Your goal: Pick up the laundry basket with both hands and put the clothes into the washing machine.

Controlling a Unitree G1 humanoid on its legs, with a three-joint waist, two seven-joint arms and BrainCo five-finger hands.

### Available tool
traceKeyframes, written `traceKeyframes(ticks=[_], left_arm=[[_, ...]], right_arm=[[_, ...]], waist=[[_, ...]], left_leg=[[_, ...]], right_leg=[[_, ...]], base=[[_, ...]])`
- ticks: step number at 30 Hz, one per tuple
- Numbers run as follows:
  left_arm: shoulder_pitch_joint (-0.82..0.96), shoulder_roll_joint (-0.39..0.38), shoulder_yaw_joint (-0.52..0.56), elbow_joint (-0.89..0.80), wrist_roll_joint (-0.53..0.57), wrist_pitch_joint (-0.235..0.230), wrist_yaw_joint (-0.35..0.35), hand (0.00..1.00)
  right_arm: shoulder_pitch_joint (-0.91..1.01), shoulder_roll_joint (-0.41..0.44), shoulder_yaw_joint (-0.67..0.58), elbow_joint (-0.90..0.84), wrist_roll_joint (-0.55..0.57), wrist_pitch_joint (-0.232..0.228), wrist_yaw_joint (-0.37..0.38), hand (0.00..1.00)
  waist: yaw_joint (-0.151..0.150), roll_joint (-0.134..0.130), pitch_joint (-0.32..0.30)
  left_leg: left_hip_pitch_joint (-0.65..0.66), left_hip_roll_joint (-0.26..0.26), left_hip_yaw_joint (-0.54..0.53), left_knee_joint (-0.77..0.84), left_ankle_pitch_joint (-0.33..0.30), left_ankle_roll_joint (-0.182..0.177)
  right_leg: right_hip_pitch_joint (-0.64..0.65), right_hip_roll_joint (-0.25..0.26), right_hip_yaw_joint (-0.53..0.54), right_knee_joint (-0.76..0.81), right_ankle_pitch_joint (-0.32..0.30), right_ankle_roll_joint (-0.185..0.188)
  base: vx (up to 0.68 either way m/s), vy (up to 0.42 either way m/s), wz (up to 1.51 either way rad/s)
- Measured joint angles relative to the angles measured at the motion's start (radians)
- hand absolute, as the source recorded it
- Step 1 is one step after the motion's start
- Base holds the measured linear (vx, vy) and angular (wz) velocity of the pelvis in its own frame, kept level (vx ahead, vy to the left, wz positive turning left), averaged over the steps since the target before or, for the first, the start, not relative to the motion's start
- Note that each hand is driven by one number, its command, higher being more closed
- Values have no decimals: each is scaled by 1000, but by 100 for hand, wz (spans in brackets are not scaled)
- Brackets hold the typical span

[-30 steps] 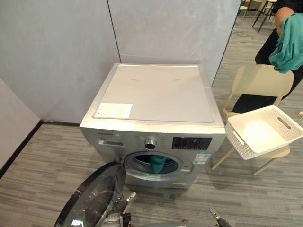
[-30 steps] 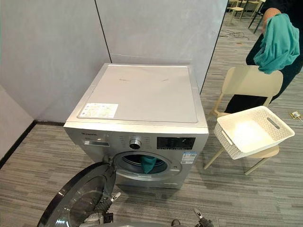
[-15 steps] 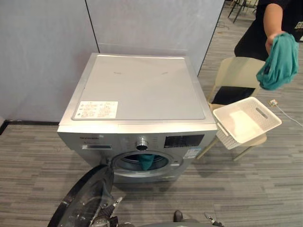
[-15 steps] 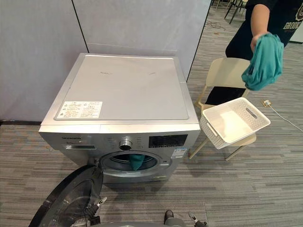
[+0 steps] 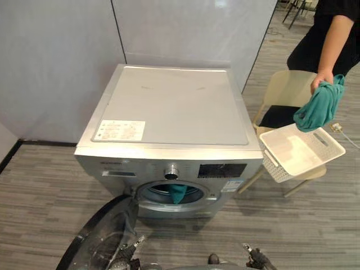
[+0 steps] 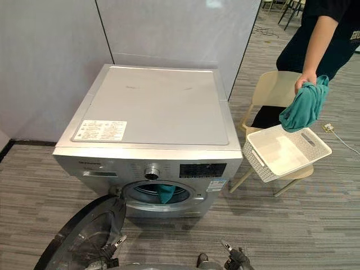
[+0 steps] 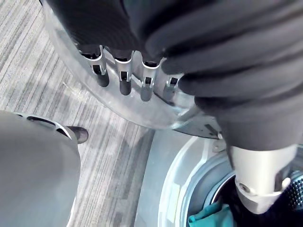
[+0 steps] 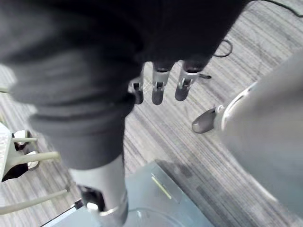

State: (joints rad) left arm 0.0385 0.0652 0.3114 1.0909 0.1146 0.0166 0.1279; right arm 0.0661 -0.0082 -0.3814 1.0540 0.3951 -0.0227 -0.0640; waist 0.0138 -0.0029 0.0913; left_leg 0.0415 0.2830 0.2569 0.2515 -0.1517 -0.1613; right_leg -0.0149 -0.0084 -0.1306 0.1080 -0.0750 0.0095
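The silver washing machine point(image 5: 174, 112) stands in front of me with its round door point(image 5: 104, 239) swung open to the lower left. A teal cloth point(image 5: 178, 193) hangs in the drum opening and also shows in the left wrist view as the same teal cloth point(image 7: 208, 220). To the right, the white laundry basket point(image 5: 275, 166) rests tilted on a beige chair point(image 5: 287, 90). A person's hand point(image 5: 322, 79) holds a second teal garment point(image 5: 318, 107) just above the basket. My left hand point(image 7: 123, 78) hangs open by the door's rim. My right hand point(image 8: 158, 87) hangs open over the floor, holding nothing.
Grey wall panels point(image 5: 67, 50) close off the space behind and left of the machine. The person stands behind the chair at the far right. Grey plank floor point(image 5: 315, 225) stretches in front of the machine and under the chair.
The camera has shifted. The person has lowered the teal garment from shoulder height to just above the basket. My hands stay low by the door and the floor.
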Motion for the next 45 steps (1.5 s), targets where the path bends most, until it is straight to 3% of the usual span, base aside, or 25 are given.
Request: traceKeyframes(ticks=[2, 3, 4, 5, 7, 11, 14, 15, 16, 20, 22, 24, 25, 28, 29, 31, 33, 34, 35, 36, 37, 38, 39, 42, 45], left_arm=[[-9, -8, 0, -4, -18, -2, 7, 0], [-14, -10, 0, -4, -22, -2, 7, 0], [-16, -15, 0, -2, -23, -3, 8, 0], [-17, -21, 0, -2, -25, -3, 8, 0], [-19, -39, 6, -2, -35, -5, 8, 0], [5, -41, 74, -5, -42, -5, 8, 0], [30, -64, 145, -13, -41, 0, 8, 0], [34, -65, 166, -15, -36, -1, 8, 0], [35, -63, 184, -23, -33, -2, 7, 0], [88, -74, 209, -21, -32, 2, 8, 0], [92, -72, 204, -21, -32, 2, 8, 0], [80, -57, 191, -23, -34, 2, 9, 0], [77, -51, 191, -21, -42, 16, 16, 0], [81, -35, 156, -21, -64, 28, 32, 0], [79, -31, 122, -26, -67, 28, 32, 0], [76, -34, 112, -43, -88, 22, 37, 0], [90, -23, 112, -45, -108, 18, 50, 0], [113, -7, 106, -52, -104, 7, 47, 0], [117, -4, 97, -50, -102, 1, 45, 0], [114, -33, 89, -35, -103, 3, 37, 0], [103, -56, 127, 10, -107, 25, 40, 0], [104, -59, 137, 10, -107, 24, 40, 0], [117, -48, 144, 10, -107, 26, 39, 0], [140, -5, 186, 10, -111, 41, 39, 0], [101, 32, 211, -5, -129, 43, 36, 0]], right_arm=[[14, -13, 0, -1, 2, -11, -2, 0], [25, -21, 0, -1, 6, -11, -4, 0], [39, -29, 0, -4, 7, -13, -11, 0], [40, -27, 2, -5, 7, -13, -12, 0], [39, -53, 6, -9, 6, -13, -21, 0], [39, -34, 39, -17, -8, -9, -19, 0], [52, -33, 97, -60, -22, -9, -16, 0], [55, -27, 108, -62, -25, -10, -14, 0], [51, -18, 108, -59, -35, -8, -10, 0], [51, -20, 127, -62, -54, -8, 8, 0], [59, -19, 126, -83, -55, -8, 22, 0], [64, -13, 127, -98, -78, -7, 27, 0], [71, -9, 125, -97, -88, -5, 26, 0], [87, -5, 103, -129, -87, -4, 25, 0], [83, -15, 93, -131, -88, -3, 23, 0], [74, -14, 62, -130, -91, 5, 19, 0], [74, 0, 44, -129, -91, 11, 15, 0], [76, 8, 33, -115, -91, 11, 14, 0], [78, 6, 29, -101, -91, 12, 15, 0], [65, -9, -12, -82, -83, 17, 18, 0], [53, -40, -24, -78, -87, 21, 11, 0], [52, -48, -33, -76, -88, 26, 8, 0], [50, -50, -35, -60, -89, 32, 6, 0], [51, -42, -52, -45, -89, 41, 8, 0], [19, -38, -44, -48, -88, 41, 20, 0]], waist=[[-5, -9, 2], [0, 7, 11], [2, -13, 12], [2, -11, 15], [-2, 19, 30], [5, 31, 34], [12, 58, 25], [13, 51, 26], [26, 20, 21], [33, 15, -8], [34, 7, -13], [30, -12, 0], [26, -9, 8], [18, -21, 20], [14, -13, 23], [17, -7, 27], [26, -8, 27], [27, -30, 21], [23, -42, 14], [23, 9, 22], [20, 44, 26], [20, 50, 27], [22, 41, 31], [7, 42, 18], [-24, 20, 25]], left_leg=[[-61, 40, -9, 186, 10, 15], [-86, 54, -9, 270, 36, 52], [-124, 57, -13, 366, 85, 81], [-139, 47, -24, 391, 74, 75], [-172, -44, -69, 417, -17, 75], [-200, -215, -166, 214, -53, 95], [-190, -241, -215, 81, -45, 132], [-190, -257, -202, 74, -62, 143], [-172, -274, -181, 78, -78, 157], [-106, -289, -115, 38, -86, 180], [-47, -303, -89, -14, -91, 187], [4, -308, -68, 1, -97, 200], [22, -306, -74, 14, -101, 206], [67, -275, -147, 42, -102, 206], [78, -251, -178, 26, -106, 184], [99, -217, -209, 0, -121, 145], [135, -184, -229, -10, -137, 96], [146, -181, -242, -11, -157, 61], [150, -176, -258, -10, -172, 39], [146, -120, -295, -9, -197, 33], [143, -95, -322, -13, -195, 33], [150, -88, -329, -11, -183, 38], [157, -84, -344, -5, -149, 10], [99, -42, -396, 108, -110, 5], [-102, -17, -442, 357, -17, 56]], right_leg=[[19, 14, 16, 17, -18, -18], [30, 18, 30, 19, -23, -24], [48, 14, 67, 19, -28, -32], [48, 12, 82, 20, -31, -36], [41, 7, 141, 26, -46, -51], [28, 14, 258, 43, -67, -45], [10, 39, 329, 75, -94, -23], [-7, 24, 319, 114, -101, -4], [-21, 6, 331, 150, -132, 18], [-9, -17, 348, 178, -156, 35], [-99, -17, 329, 410, -197, 107], [-241, -27, 291, 757, -148, 232], [-276, -31, 271, 860, -126, 255], [-359, -99, 139, 1042, -140, 191], [-377, -166, 92, 1010, -149, 142], [-379, -263, 82, 863, -140, 93], [-324, -304, 121, 536, -71, 85], [-289, -308, 140, 357, 101, 97], [-274, -303, 145, 345, 60, 186], [-271, -245, 125, 348, 1, 197], [-283, -217, 106, 368, -39, 179], [-295, -209, 104, 394, -58, 171], [-306, -208, 104, 448, -98, 157], [-265, -177, 47, 452, -139, 125], [-225, -151, -41, 383, -107, 86]], base=[[99, -201, -30], [115, -219, -54], [117, -168, -52], [109, -100, -54], [76, 13, -63], [64, 110, -96], [120, 165, -88], [266, 195, -51], [230, 147, -32], [233, 141, -44], [225, 60, -28], [223, 6, -7], [280, -57, 21], [273, -195, 85], [239, -235, 109], [247, -267, 91], [247, -392, 28], [252, -449, 6], [289, -553, -5], [256, -500, -4], [226, -467, -11], [160, -323, -1], [164, -312, 5], [158, -259, 25], [142, -196, 76]])
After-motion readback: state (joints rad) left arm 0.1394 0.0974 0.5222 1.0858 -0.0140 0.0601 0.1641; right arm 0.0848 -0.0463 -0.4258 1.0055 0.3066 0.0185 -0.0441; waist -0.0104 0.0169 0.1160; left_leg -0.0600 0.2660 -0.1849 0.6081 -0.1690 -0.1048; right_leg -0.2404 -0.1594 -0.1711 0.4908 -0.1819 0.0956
